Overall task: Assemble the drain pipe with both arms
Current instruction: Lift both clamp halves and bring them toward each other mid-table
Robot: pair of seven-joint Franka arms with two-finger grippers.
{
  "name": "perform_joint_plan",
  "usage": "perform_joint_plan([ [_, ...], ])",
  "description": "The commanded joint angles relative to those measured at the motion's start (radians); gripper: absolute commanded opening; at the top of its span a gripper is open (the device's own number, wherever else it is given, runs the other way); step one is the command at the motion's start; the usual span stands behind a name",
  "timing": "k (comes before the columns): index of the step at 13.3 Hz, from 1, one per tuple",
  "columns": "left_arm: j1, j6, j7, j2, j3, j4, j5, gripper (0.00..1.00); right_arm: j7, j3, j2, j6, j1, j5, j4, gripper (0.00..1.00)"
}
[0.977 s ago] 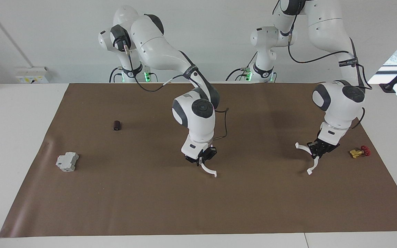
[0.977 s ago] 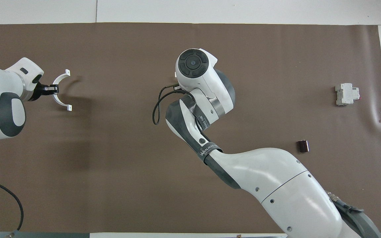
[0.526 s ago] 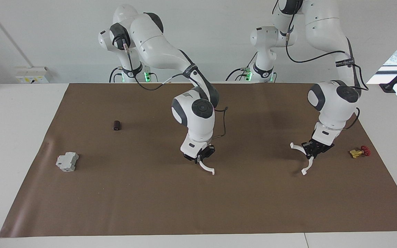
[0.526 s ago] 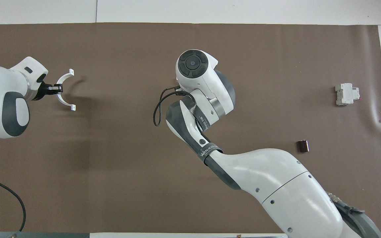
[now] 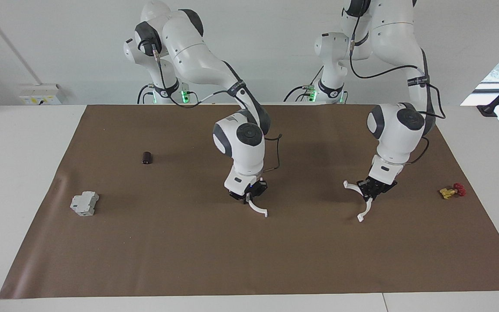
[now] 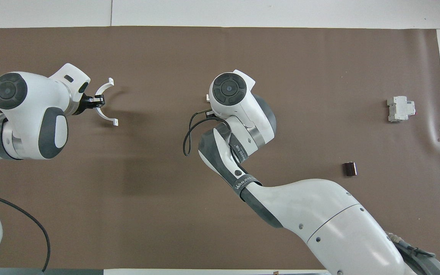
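A white surface (image 5: 24,143) carries a brown mat (image 5: 189,251); on the mat lie a grey boxy block (image 5: 84,203) and a small dark cylinder (image 5: 147,157) toward the right arm's end; a small yellow-and-red part (image 5: 452,190) toward the left arm's.

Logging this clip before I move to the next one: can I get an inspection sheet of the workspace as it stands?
Surface: brown mat on a white table, creased at the right arm's end.
Job's things: two white half-rings, one held by the left gripper, the other by the right gripper; the left one in the air, the right one down at the mat, apart, not joined.
Clutter: grey block, dark cylinder, small yellow and red part, all lying apart on the mat.
Grippers: both jaws shut on their half-rings.
Cables: black cables hang along both arms; none touch the parts.
Surroundings: white wall, socket box.
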Motion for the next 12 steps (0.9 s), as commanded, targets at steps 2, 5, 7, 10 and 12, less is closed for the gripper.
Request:
perform_joint_plan([
  [2, -0.081, -0.021, -0.109, -0.019, 0.013, -0.005, 0.021, 0.0, 0.029, 0.005, -0.025, 0.026, -0.002, -0.01, -0.034, 1.0],
  [5, -0.156, -0.035, -0.178, -0.013, 0.013, 0.01, 0.021, 0.0, 0.028, 0.005, -0.073, 0.006, -0.022, 0.0, -0.018, 1.0],
  [7, -0.207, -0.06, -0.218, 0.001, 0.013, 0.033, 0.021, 0.0, 0.026, 0.003, -0.114, -0.052, -0.078, 0.034, 0.014, 1.0],
  [10, -0.28, -0.069, -0.252, 0.034, 0.013, 0.062, 0.026, 0.0, -0.004, 0.003, -0.18, -0.19, -0.167, 0.037, 0.055, 1.0],
  [12, -0.333, -0.069, -0.29, 0.074, 0.014, 0.099, 0.041, 0.0, -0.081, 0.003, -0.249, -0.29, -0.247, 0.039, 0.052, 1.0],
])
